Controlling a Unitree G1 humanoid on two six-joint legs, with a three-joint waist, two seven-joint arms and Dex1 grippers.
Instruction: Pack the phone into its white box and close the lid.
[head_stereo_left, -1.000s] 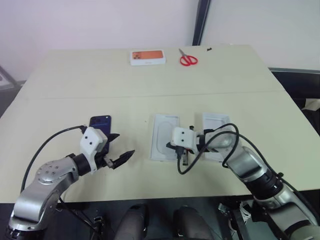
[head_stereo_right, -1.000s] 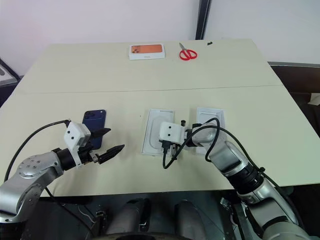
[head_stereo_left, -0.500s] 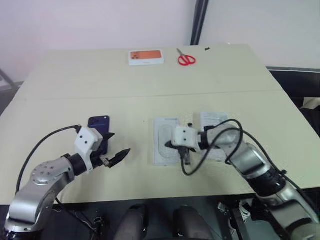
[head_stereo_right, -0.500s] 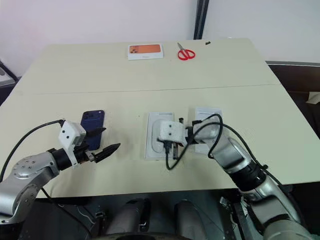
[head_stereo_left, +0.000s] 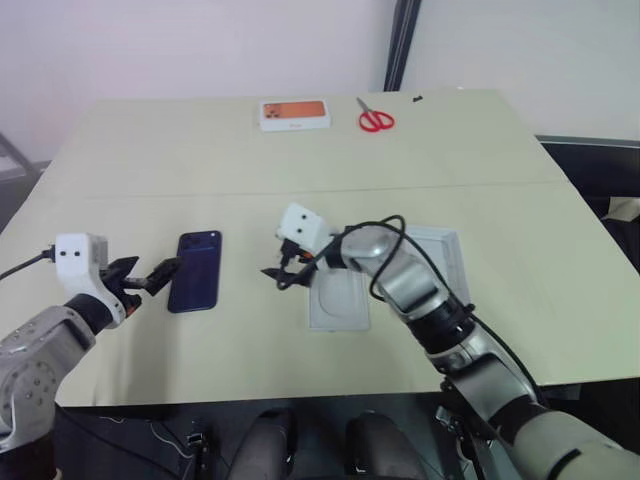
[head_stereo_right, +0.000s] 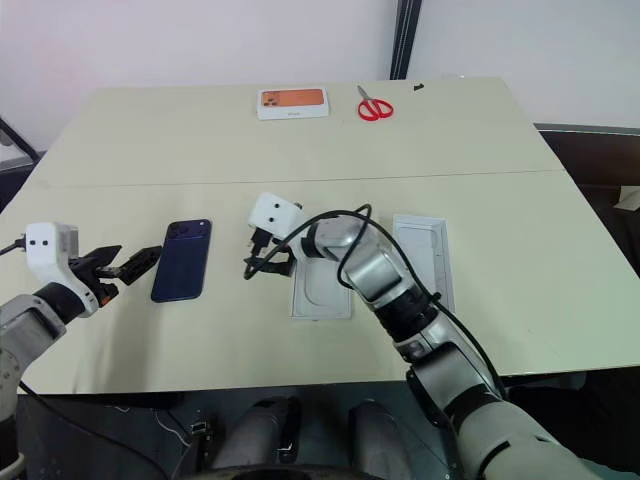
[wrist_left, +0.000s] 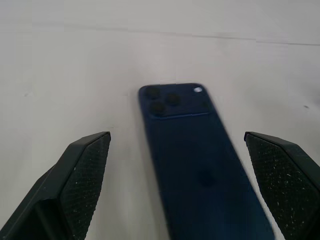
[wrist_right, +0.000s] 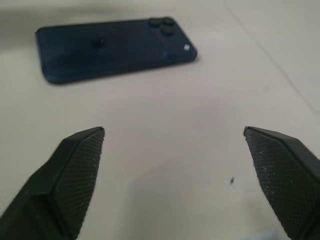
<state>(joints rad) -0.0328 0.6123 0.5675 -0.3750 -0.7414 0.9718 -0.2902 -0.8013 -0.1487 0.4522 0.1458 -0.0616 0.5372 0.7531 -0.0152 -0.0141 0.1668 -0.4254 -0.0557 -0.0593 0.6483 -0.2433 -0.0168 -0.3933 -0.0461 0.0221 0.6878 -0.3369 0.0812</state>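
**Phone lies unpacked; both grippers spread and empty on either side of it**

The table (head_stereo_left: 480, 150) is the largest item: a pale top carrying everything in play. Near the middle, under the right forearm, two white shallow pieces lie side by side. The one farther to the robot's right, a rimmed tray, reads as the white box's lid; the one beside it with a rounded recess looks like the base (head_stereo_left: 338, 300). At the far edge sit a small white box with an orange picture (head_stereo_left: 295, 114) and red scissors (head_stereo_left: 377, 120), well apart from the work.

The phone (head_stereo_left: 195, 271) lies flat, back up, camera cluster at the far end, left of the white pieces and touching nothing.

The left gripper (head_stereo_left: 143, 281) sits just beside the phone's left edge, fingers wide apart, holding nothing. The right gripper (head_stereo_left: 283, 272) hangs between phone and base, fingers likewise spread and empty.

Judgement: the step in hand is picking up the phone. It is thin and glossy, so fingers should close across its long edges, low to the table, squarely and without tilt, before lifting. A slanted pinch risks it sliding away. Carry it level to the base.
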